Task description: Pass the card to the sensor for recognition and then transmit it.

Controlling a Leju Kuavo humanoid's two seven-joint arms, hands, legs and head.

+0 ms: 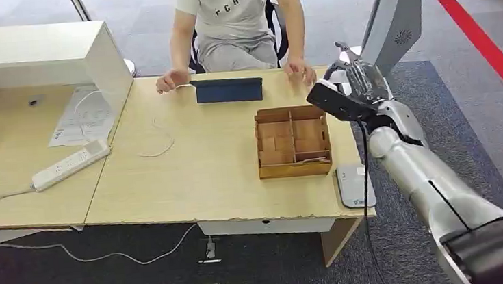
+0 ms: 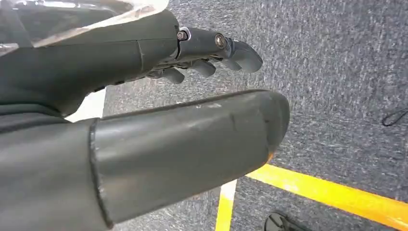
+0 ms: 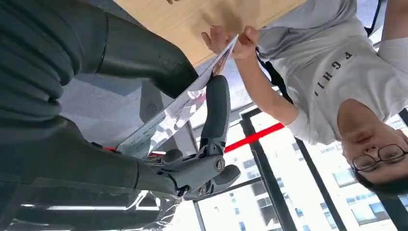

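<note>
A pale wood tabletop (image 1: pixel 189 168) stands on dark grey carpet, with a seated person (image 1: pixel 238 19) on its far side and a red floor stripe running off beyond the right arm. The right robot hand (image 1: pixel 357 84) is raised past the far right corner of the tabletop, and in the right wrist view the card (image 3: pixel 178 113) is pinched between its thumb and a dark finger (image 3: pixel 217 108), the other fingers curled loosely behind. The card's far end reaches away from the robot hand toward the person's hand (image 3: pixel 231 41), which is still short of that edge. It looks thin, light and glossy, probably laminated, so I judge it stiff enough to hold its line but slippery and apt to flex or slide if pulled sideways; the safest hold seems a flat pinch on the two faces near one short edge, leaving the other end free for the taker. Below and inward of the right robot hand sits a brown divided box (image 1: pixel 293 142), and nearer the robot's body a grey flat pad (image 1: pixel 354 186), likely the sensor, lies on the tabletop's corner. The left robot hand (image 2: pixel 192 96) hangs over the carpet and a yellow floor line (image 2: pixel 332 190), its fingers spread and holding nothing.
</note>
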